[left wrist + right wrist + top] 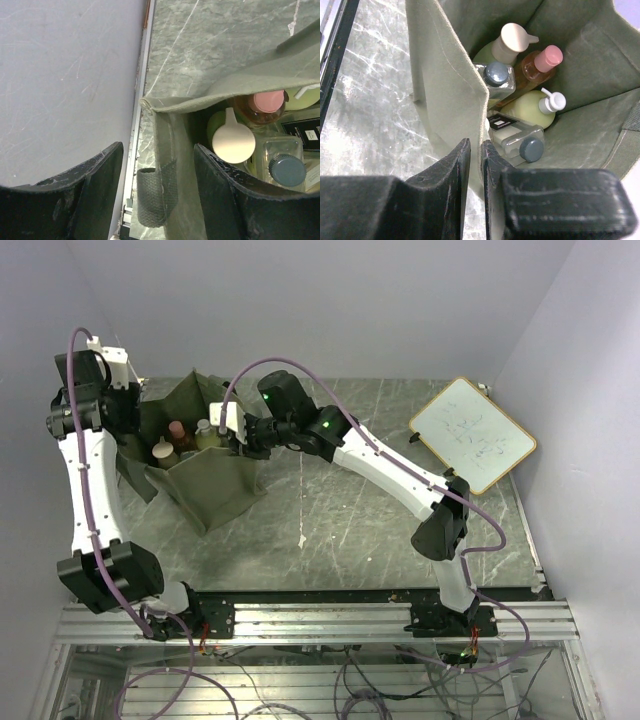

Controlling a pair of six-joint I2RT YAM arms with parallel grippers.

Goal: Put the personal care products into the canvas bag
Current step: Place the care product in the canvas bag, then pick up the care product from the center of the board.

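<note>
- Left gripper: scuffed black fingers wide apart, astride the bag's left wall, holding nothing.
- Right gripper: jaws barely parted, canvas edge between them; grip unclear.
- Bag: boxy olive fabric, upright, far left on the marbled table.
- Top view shows 3 caps; right wrist view shows 5 bottles inside, 2 clear and square.
</note>
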